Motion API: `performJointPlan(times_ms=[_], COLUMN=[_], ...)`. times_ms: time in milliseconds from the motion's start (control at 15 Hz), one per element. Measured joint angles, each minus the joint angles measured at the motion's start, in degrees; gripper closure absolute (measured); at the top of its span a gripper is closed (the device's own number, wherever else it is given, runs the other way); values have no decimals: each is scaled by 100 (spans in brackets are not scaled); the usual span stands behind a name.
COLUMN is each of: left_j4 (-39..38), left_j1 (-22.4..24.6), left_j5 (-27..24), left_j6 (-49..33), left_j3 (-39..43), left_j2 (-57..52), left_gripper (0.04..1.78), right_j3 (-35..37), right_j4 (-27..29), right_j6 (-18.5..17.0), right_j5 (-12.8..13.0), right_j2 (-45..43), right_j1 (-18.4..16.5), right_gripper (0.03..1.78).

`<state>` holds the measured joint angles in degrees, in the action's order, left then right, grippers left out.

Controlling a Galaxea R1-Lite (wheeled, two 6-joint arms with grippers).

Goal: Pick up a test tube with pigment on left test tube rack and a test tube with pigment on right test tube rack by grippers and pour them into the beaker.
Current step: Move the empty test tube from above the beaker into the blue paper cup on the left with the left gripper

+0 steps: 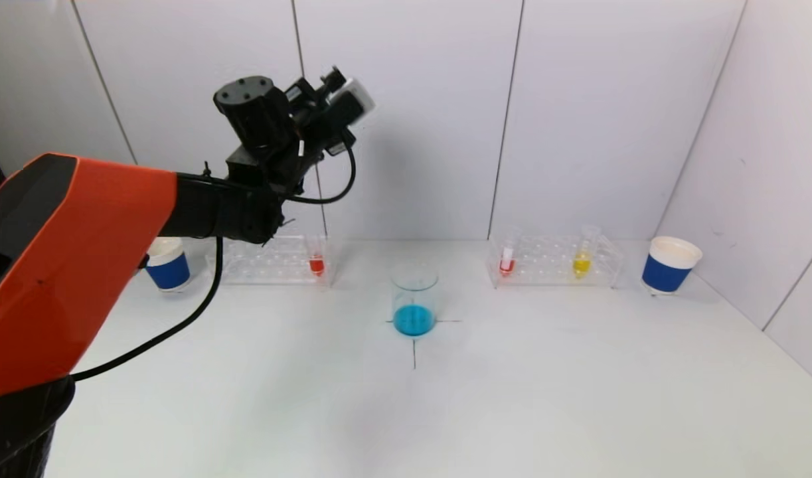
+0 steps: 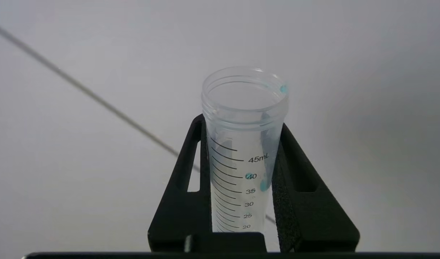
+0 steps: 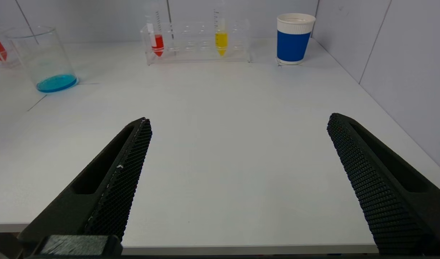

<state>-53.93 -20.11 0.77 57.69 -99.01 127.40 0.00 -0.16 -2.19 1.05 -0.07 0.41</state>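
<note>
Your left hand (image 2: 241, 172) is clamping an emptied test tube (image 2: 243, 144) between its fingers, raised in the head view's upper left, above the left rack (image 1: 273, 262). Your right hand (image 3: 237, 180) is hanging wide open over the bench (image 3: 220, 126). The beaker (image 1: 414, 302) is sitting at centre.

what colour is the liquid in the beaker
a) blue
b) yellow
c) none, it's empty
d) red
a: the beaker at the table's centre holds a shallow blue layer, and the tube shut in the left gripper shows only blue drops.
</note>
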Motion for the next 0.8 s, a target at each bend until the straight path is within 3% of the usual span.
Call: performJointPlan(times_ms=[267,400,533,800], left_j4=[49,49,66,254], left_j1=[271,651,1061,1924], left_j5=[2395,3156,3556,3605], left_j6=[-800,-1218,-1673,-2533], left_j3=[-471,-551,-562,-140], left_j2=[-485,-718,-867,-987], left_gripper=[133,133,133,133], right_j3=[0,0,0,0], right_j4=[2,0,0,0], right_j6=[0,0,0,-1], right_j5=[0,-1,-1,0], right_j2=[0,0,0,0], right_j1=[0,0,0,0], right_gripper=[4,4,4,4])
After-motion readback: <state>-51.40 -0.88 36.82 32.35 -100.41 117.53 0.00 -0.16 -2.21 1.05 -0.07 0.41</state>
